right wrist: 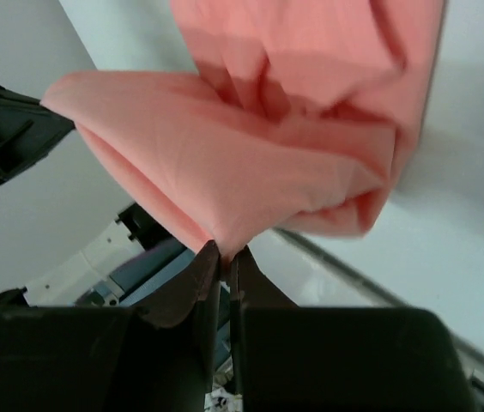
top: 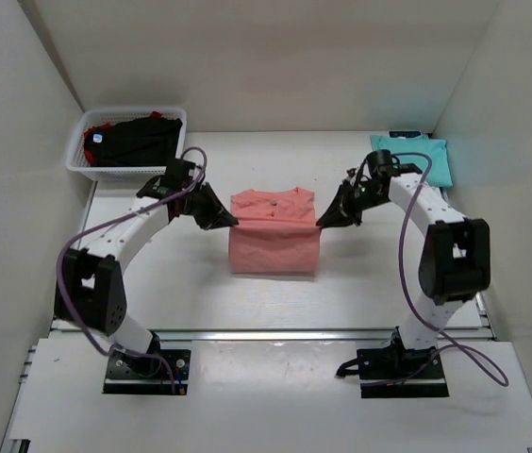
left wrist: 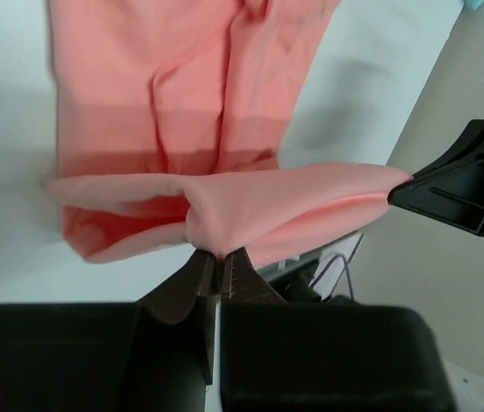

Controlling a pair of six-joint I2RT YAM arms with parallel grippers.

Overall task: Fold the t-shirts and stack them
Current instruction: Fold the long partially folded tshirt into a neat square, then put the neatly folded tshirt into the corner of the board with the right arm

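— How many shirts lie outside the basket (top: 106, 173)?
— Two: one salmon-pink shirt (top: 275, 241), one teal shirt (top: 426, 159).
— Baskets?
— One. The black cloth (top: 139, 140) and red cloth (top: 103, 124) inside can't be counted.
— Tools?
— Two: left tool (top: 235, 223), right tool (top: 320, 224).

Not much else around here, honestly. A white plastic mesh basket (top: 79, 156) sits in the far-left corner of the table (top: 172, 283), close up against the left wall (top: 11, 142). The tabletop is plain white, and it's boxed in by white panels at the back (top: 275, 66) and on the right (top: 521, 142) too. A silvery metal rail (top: 275, 334) runs along the near edge, with a white board (top: 266, 406) in front of it.
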